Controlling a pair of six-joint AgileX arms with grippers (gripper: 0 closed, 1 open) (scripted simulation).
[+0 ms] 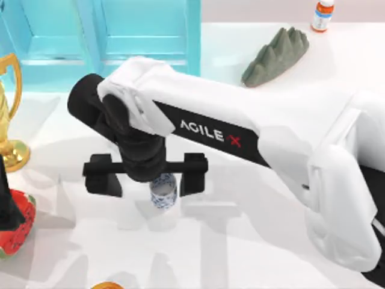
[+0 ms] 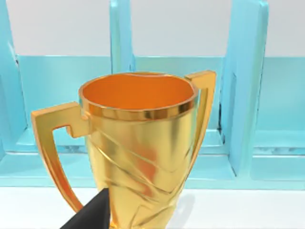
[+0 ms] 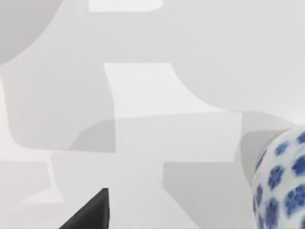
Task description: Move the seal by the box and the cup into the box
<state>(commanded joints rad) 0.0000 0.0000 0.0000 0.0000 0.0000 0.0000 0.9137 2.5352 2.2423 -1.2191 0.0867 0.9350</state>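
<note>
The cup [image 1: 163,191], small and white with blue flowers, stands upright on the white table left of centre. My right gripper [image 1: 147,180] hangs over it, open, with its black fingers [image 1: 194,174] spread wide to either side. The cup sits nearer the finger on the right side and nothing is gripped. The right wrist view shows the cup [image 3: 281,186] at the edge, apart from a black fingertip [image 3: 93,212]. The turquoise box [image 1: 144,36] stands at the back left. The seal is out of view. My left arm is parked at the table's left edge.
A tall gold trophy [image 1: 9,114] stands at the far left, close in front of the left wrist camera [image 2: 143,148]. A watermelon-slice object [image 1: 18,232] lies in front of it. A grey rock [image 1: 277,57] and an orange-capped bottle [image 1: 322,15] sit at the back right.
</note>
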